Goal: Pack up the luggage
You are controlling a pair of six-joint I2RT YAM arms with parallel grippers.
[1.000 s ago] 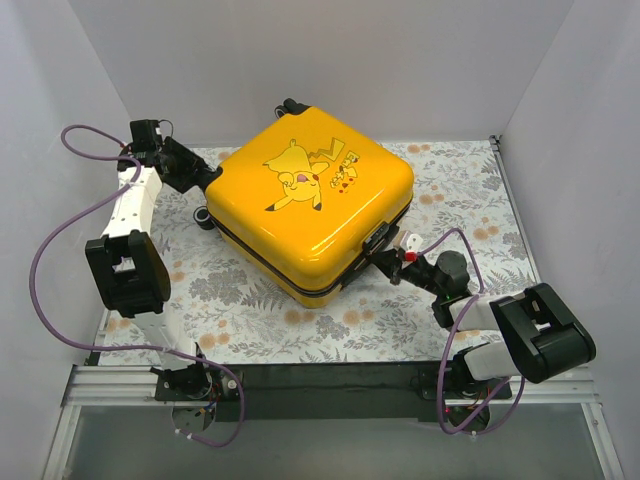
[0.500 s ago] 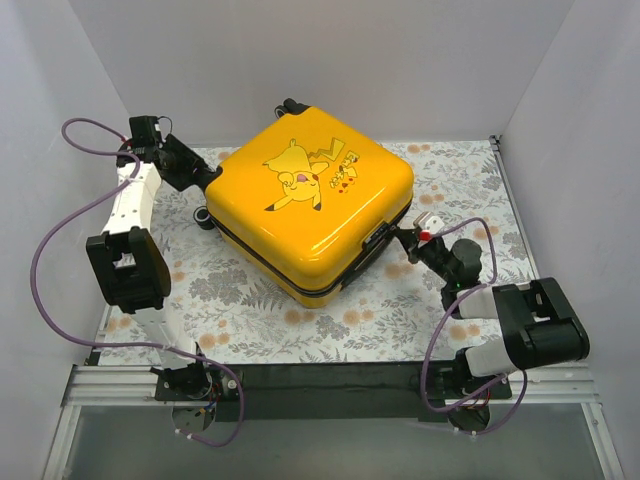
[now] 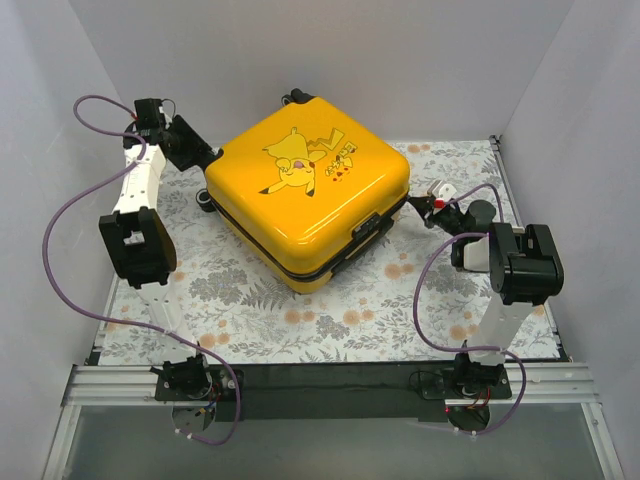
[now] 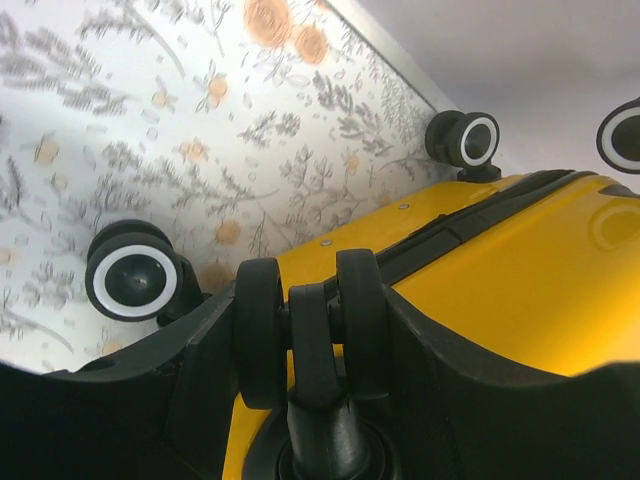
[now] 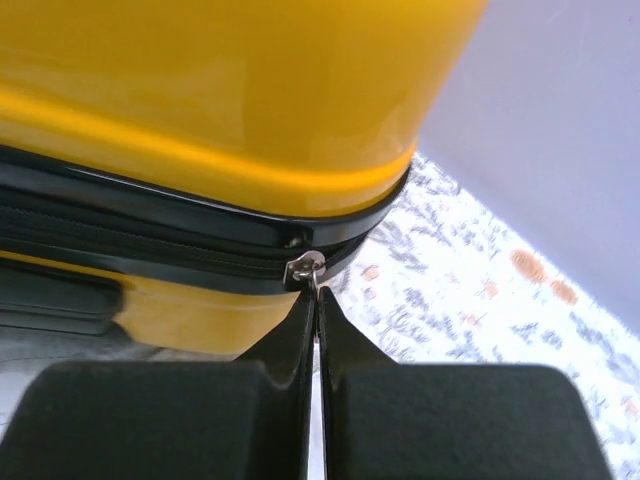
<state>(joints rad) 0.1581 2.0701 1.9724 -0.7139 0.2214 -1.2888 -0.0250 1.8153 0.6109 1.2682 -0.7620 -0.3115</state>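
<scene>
Nearest, a metal rail (image 3: 330, 385) is running along the front edge of the bench (image 3: 330, 325) and carrying both arm bases. A purple cable (image 3: 416, 300) is looping up beside each arm. Beyond the rail a broad strip of floral cloth is lying bare, leaving open room between the bases and the luggage (image 3: 310, 190).

The luggage is lying flat across the middle and far part of the bench, turned cornerwise, with its cartoon lid facing up. It is sitting shut, so nothing inside is showing. A black zip (image 5: 150, 245) is running round the seam between the yellow halves.

The right arm (image 3: 500, 265) is reaching in from the right side to the luggage's right corner and filling much of the strip beside the right wall. The right jaws are pressing narrowly together, pinching the zip pull (image 5: 313, 288) just under its slider (image 5: 303, 268).

The left arm (image 3: 135, 215) is stretching up along the left wall to the luggage's left corner. The left jaws are gripping a black twin wheel (image 4: 262, 330), with one finger lying against each outer face. Another wheel (image 4: 132, 283) is standing just beside it on the cloth. Two more (image 4: 465, 140) are showing farther off, towards the far edge.

At the back, the luggage's far corner is sitting near the back wall (image 3: 330, 50), leaving only a thin gap there. Bare cloth is showing at the far right corner of the bench.
</scene>
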